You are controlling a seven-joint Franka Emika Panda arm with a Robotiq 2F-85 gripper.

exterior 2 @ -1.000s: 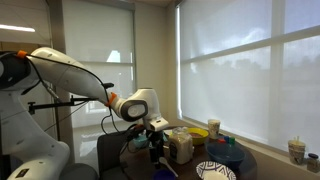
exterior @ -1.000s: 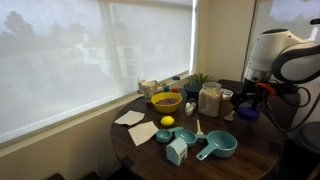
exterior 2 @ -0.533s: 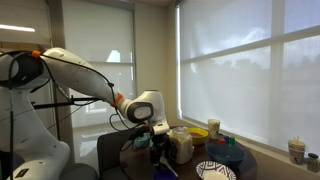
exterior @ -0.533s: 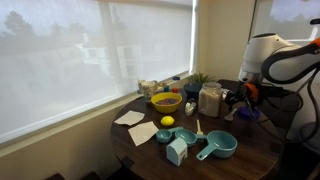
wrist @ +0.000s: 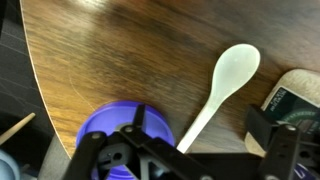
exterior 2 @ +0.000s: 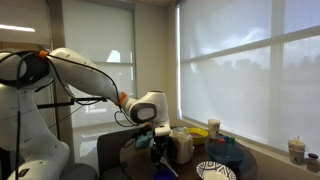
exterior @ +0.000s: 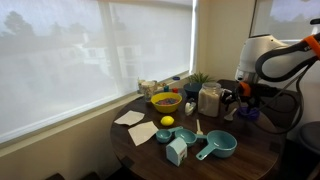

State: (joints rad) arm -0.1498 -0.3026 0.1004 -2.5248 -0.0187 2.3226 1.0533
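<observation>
Your wrist view shows the white spoon (wrist: 225,85) on the wooden table (wrist: 100,50) at two o'clock from the purple cup (wrist: 115,130), under your gripper (wrist: 190,158), jaws wide apart and empty; an exterior view adds the jar (exterior: 210,100) nearby.

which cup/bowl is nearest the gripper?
The purple cup, directly under the gripper beside the white spoon; the yellow bowl and teal measuring cups sit farther away.
</observation>
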